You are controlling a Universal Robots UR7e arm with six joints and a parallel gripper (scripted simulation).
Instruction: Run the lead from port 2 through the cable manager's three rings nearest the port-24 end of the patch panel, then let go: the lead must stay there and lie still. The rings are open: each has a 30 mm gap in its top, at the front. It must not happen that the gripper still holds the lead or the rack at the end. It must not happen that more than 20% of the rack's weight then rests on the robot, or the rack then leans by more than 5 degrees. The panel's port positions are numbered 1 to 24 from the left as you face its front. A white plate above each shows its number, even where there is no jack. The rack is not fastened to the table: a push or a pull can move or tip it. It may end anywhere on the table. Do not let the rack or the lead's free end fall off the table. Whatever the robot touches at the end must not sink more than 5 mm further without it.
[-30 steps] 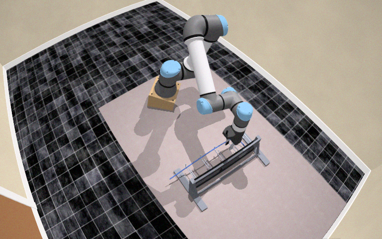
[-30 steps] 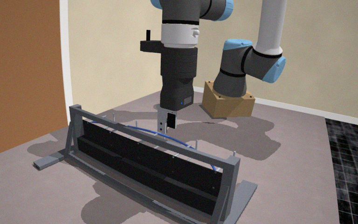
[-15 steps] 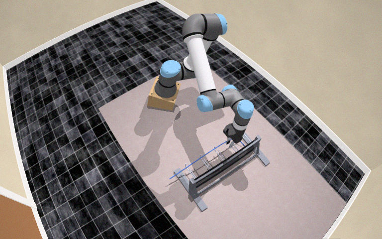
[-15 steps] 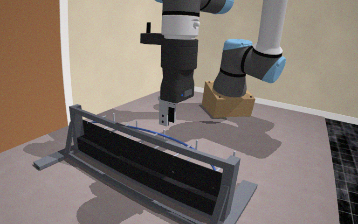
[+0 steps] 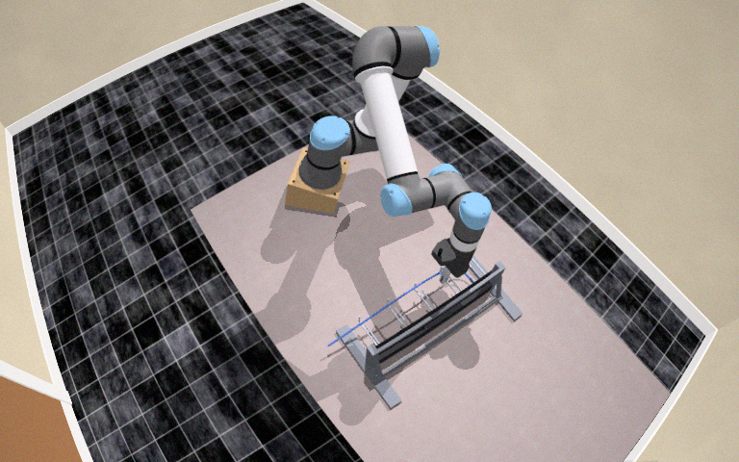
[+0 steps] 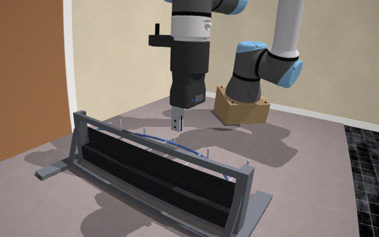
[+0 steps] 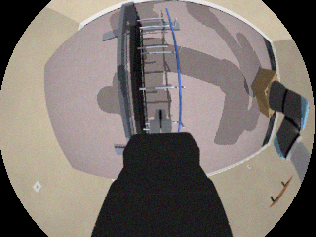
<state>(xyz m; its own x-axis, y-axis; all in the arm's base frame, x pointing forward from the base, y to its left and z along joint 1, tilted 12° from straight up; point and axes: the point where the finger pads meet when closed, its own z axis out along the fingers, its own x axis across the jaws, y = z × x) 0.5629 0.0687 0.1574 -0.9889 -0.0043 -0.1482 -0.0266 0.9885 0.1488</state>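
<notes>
Beige walls and a dark tiled floor surround a pale table (image 5: pixel 545 381) on which the grey rack (image 6: pixel 165 150) stands upright on its feet. The gripper (image 6: pixel 177 127) hangs above the rack's ring side, its fingers clenched together with nothing between them and clear of everything. The blue lead (image 5: pixel 381 310) runs in a shallow arc along the row of rings (image 5: pixel 397 316), its free end (image 5: pixel 329 345) sticking out in the air just past the rack's far end.
</notes>
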